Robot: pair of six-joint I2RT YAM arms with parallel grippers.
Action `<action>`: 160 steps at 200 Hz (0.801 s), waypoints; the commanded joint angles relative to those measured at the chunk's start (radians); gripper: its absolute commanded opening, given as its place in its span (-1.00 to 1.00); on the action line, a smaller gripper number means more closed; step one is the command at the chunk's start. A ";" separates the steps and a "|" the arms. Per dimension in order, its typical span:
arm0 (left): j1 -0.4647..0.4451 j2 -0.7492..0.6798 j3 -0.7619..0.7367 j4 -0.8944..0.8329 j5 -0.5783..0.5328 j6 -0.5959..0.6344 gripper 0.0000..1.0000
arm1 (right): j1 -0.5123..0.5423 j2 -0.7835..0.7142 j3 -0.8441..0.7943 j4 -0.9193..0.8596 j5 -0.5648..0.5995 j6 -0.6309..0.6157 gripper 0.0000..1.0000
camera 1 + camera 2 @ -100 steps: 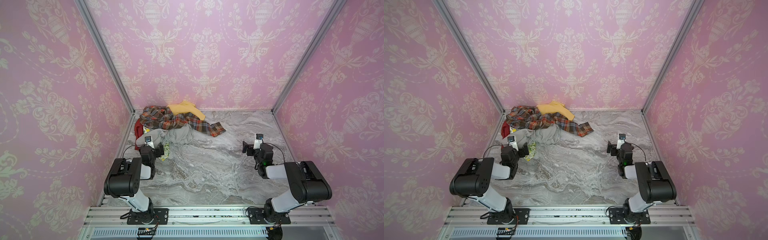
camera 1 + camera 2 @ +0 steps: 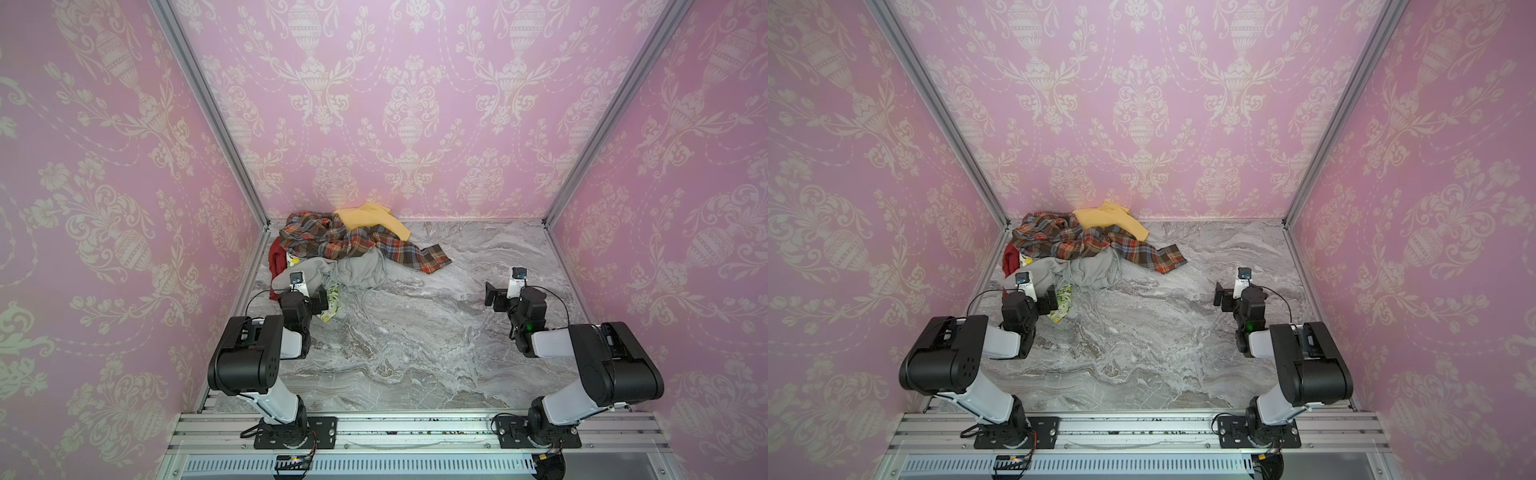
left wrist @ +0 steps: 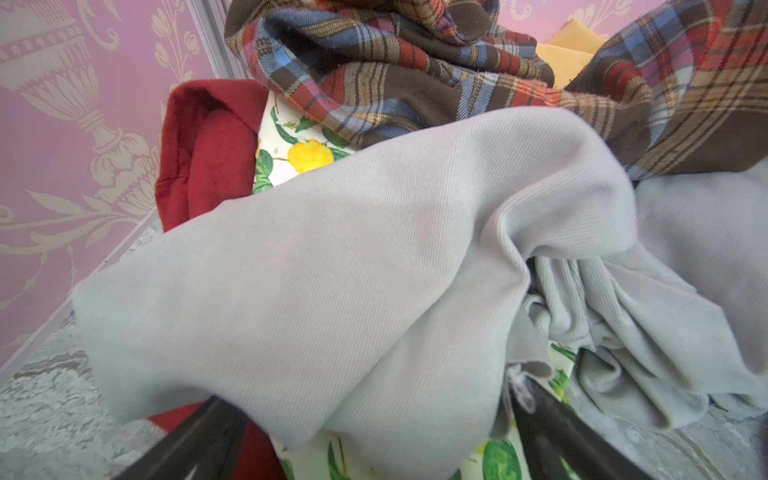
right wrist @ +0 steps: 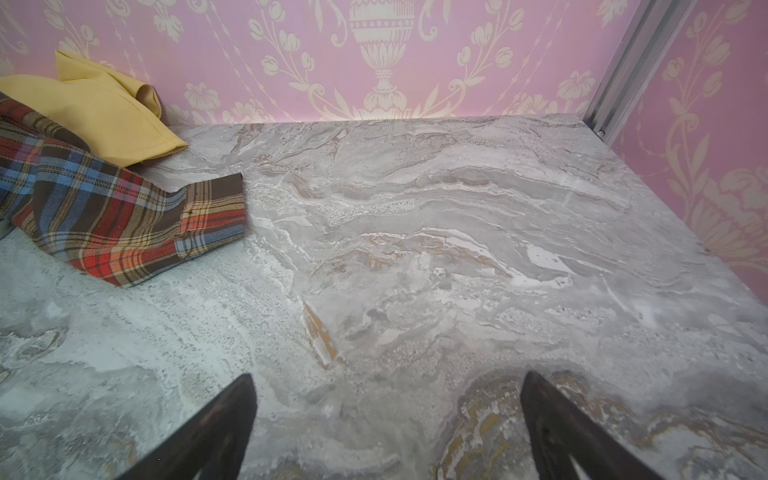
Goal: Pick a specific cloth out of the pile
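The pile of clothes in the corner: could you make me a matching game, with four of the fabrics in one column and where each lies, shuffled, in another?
Fabrics
1. plaid garment
2. mustard cloth
3. dark red fabric
4. lemon-print cloth

Places
A. mostly buried under the grey garment
B. nearest the left wall
C. one sleeve lying out on the bare table
D. against the back wall

Pairs: 1-C, 2-D, 3-B, 4-A
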State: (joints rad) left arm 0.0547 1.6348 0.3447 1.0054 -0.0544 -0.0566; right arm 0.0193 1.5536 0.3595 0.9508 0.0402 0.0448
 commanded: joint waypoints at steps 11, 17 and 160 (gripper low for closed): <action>-0.008 0.000 0.014 -0.001 0.025 0.028 0.99 | -0.001 -0.007 -0.001 0.009 -0.008 -0.003 1.00; -0.007 0.000 0.014 -0.001 0.022 0.027 0.99 | -0.001 -0.007 -0.001 0.009 -0.009 -0.003 1.00; -0.007 -0.001 0.013 -0.001 0.000 0.018 0.99 | -0.001 -0.007 0.002 0.003 -0.005 0.001 1.00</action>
State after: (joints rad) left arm 0.0547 1.6348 0.3454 1.0058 -0.0551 -0.0566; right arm 0.0193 1.5536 0.3595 0.9508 0.0402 0.0448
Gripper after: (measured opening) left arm 0.993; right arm 0.999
